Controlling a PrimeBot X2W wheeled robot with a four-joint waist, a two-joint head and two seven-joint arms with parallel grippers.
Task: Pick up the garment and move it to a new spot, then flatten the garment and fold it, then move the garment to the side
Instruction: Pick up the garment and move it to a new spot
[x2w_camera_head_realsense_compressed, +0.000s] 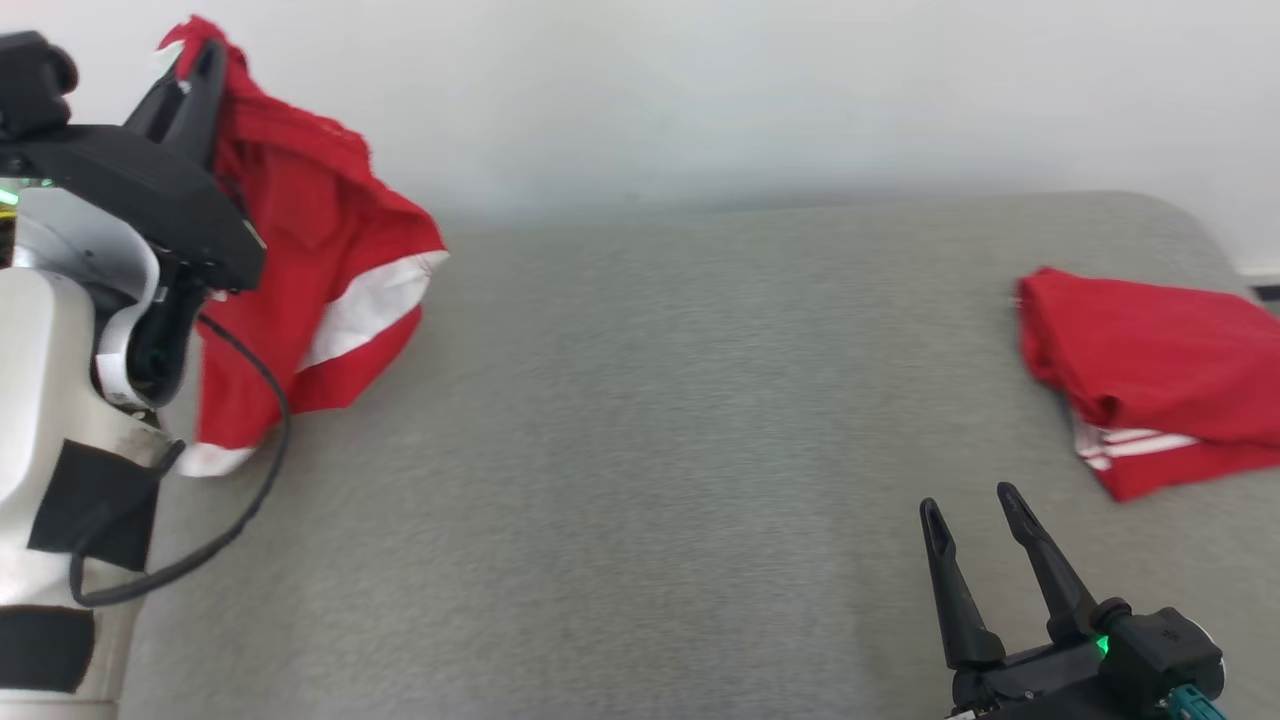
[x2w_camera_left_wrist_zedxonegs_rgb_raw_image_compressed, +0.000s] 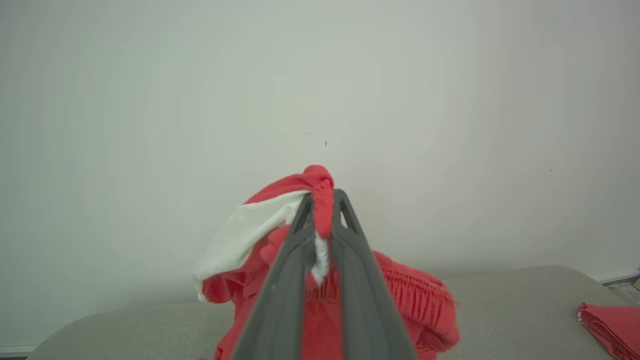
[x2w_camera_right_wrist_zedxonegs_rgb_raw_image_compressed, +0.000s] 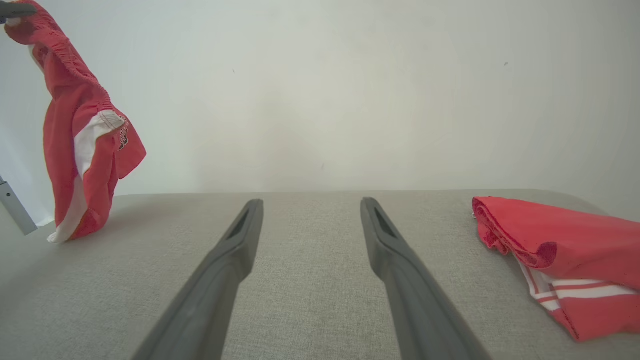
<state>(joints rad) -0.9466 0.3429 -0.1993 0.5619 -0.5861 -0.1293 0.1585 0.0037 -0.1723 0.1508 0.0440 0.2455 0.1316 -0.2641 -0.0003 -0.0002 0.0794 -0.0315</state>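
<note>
Red garment (x2w_camera_head_realsense_compressed: 320, 250) pinched in left gripper (x2w_camera_left_wrist_zedxonegs_rgb_raw_image_compressed: 324, 197), hanging w/ lower end touching grey table (x2w_camera_head_realsense_compressed: 640, 450). Right gripper (x2w_camera_head_realsense_compressed: 968, 500) wide open, empty, nr folded shorts (x2w_camera_head_realsense_compressed: 1150, 370).

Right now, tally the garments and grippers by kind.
Garments: 2 (hanging garment, folded garment)
Grippers: 2 (left gripper shut on the hanging garment, right gripper open)
Total: 4
</note>
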